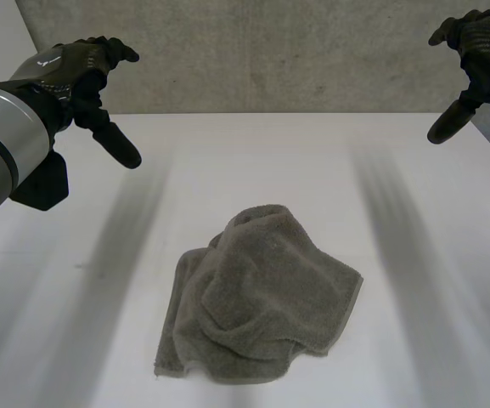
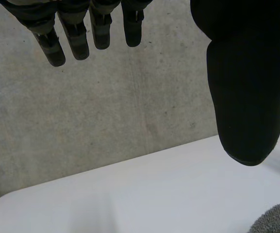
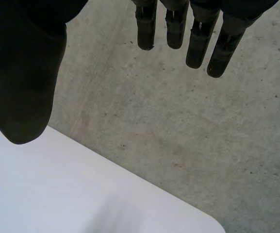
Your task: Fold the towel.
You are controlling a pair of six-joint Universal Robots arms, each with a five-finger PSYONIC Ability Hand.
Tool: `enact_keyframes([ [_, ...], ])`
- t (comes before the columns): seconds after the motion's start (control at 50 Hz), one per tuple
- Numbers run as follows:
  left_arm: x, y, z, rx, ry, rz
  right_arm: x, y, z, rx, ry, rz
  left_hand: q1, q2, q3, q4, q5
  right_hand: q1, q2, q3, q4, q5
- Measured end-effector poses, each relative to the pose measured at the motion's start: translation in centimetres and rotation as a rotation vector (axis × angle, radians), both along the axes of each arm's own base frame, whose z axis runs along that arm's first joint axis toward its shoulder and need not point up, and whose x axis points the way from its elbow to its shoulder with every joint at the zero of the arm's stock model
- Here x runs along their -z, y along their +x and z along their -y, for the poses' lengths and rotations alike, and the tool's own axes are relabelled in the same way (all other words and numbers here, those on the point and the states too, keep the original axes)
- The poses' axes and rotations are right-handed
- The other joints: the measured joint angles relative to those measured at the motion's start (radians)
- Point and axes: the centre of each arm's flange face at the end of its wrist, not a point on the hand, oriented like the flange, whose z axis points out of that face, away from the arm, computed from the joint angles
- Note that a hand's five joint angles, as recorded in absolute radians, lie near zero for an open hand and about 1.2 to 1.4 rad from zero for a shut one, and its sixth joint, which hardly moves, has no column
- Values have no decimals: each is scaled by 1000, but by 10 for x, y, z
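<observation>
Towel (image 1: 261,297) is a crumpled grey heap around the middle of the worktop (image 1: 228,153), a bit toward its near edge. Layers are flopped over each other and nothing is laid flat, so I'd say the fold hasn't really started. One corner (image 1: 161,370) pokes out flat on the near-left side of the heap. Another sticks out on the right side. The others are tucked under or lost in the bumps, and I can't pick them out.

The left hand (image 1: 79,72) hangs in the air over the far-left corner of the worktop and the right hand (image 1: 482,42) over the far-right one. Both are well apart from the towel and touching nothing. On the left the fingers (image 2: 76,41) are straight and loosely spread with the thumb (image 2: 246,97) out wide, holding nothing. The right's own wrist view shows the same. Behind it all is a bare concrete wall (image 1: 270,51).

What I reckon can go wrong:
- **Grabbing a fold:** with some of the corners buried, a hand coming down on the heap will probably pinch a bunched fold instead of a single edge.
- **Two layers at once:** the cloth looks thick, so that's easy to do, and lifting then just shifts the lump instead of opening it.
- **Sliding off:** it sits toward the near edge, so a drag that way could pull part of it off the worktop.
- **Missing the cloth:** it's a long reach down, so a small aiming slip could land the fingers on bare worktop beside it.
</observation>
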Motion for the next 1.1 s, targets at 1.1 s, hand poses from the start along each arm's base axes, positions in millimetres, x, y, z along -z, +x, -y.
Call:
enact_keyframes([
  [1.1, 225, -48, 31, 146, 485, 399, 209, 87, 12, -333, 456, -17, 70, 82, 80, 78, 52, 96, 74, 83, 65, 111],
])
